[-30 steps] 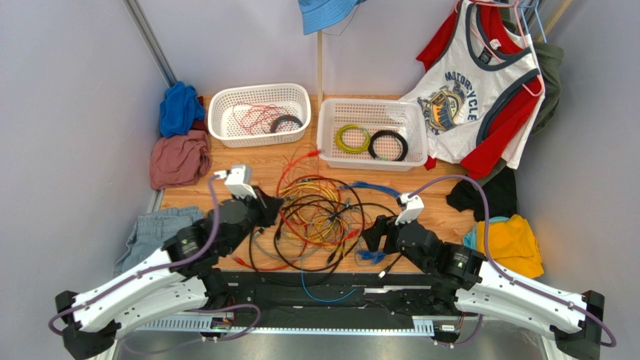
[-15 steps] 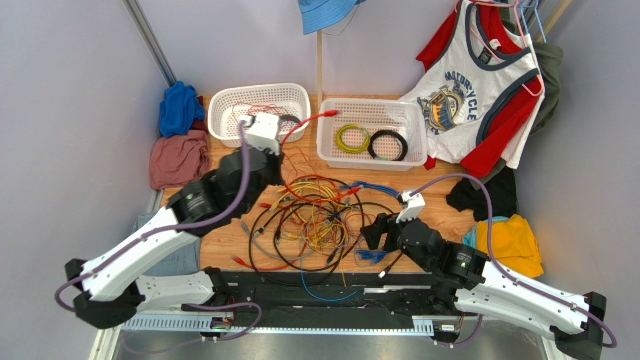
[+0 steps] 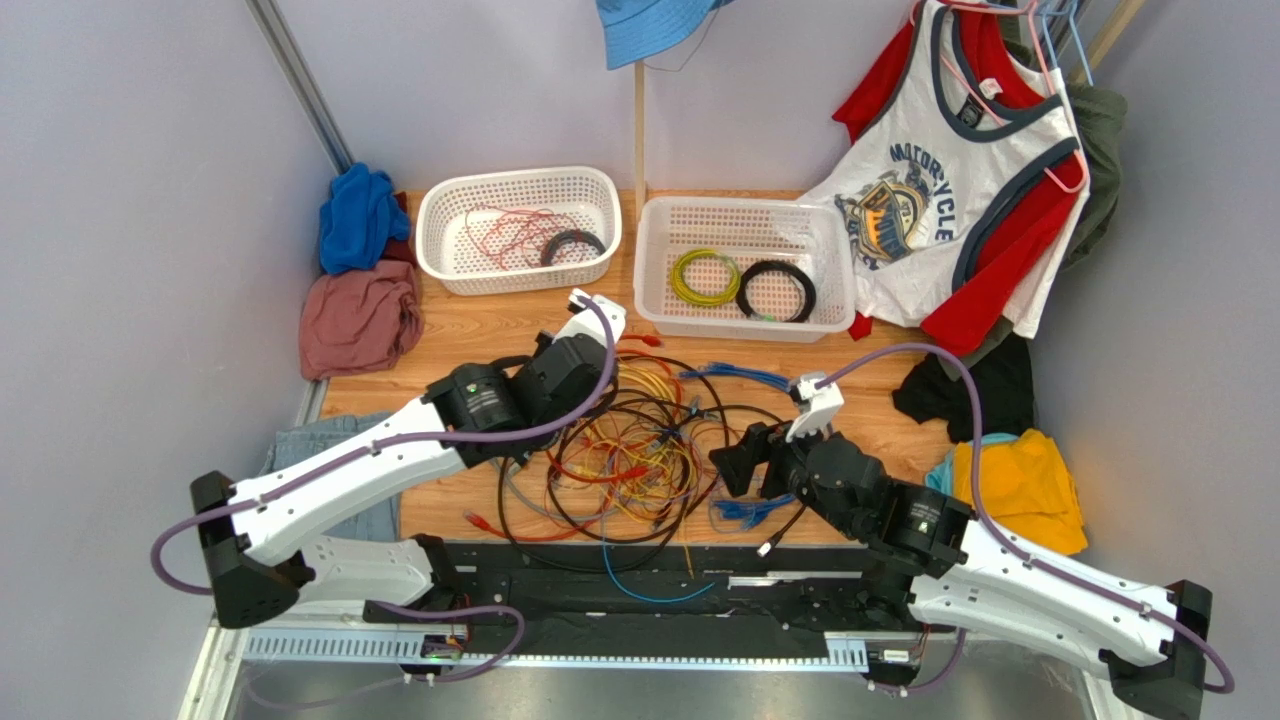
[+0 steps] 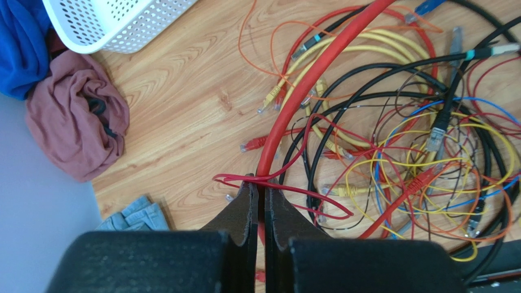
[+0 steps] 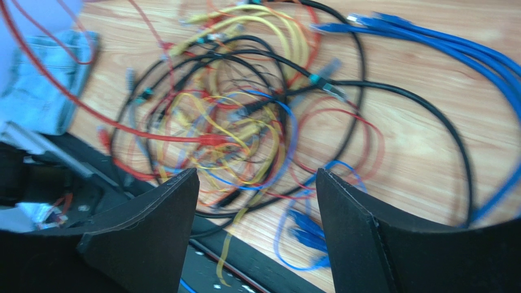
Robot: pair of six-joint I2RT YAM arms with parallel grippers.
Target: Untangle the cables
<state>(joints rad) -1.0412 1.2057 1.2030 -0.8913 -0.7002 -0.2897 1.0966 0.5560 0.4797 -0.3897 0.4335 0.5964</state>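
Now, left gripper (image 4: 261,190) pinching thick red cable (image 4: 292,101) arcing away, right gripper (image 5: 257,183) open above cables (image 3: 631,450).

Two white baskets (image 3: 511,278), three coiled rings (image 3: 676,279)

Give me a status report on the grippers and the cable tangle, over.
Left gripper shut on thick red cable. Right gripper open above multicoloured cable tangle. Tangle not yet separated; thin red wire crosses at left fingertips.

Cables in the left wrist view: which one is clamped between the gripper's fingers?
The thick red cable, arcing away from the shut left gripper; it is much thicker than the thin red wires nearby.
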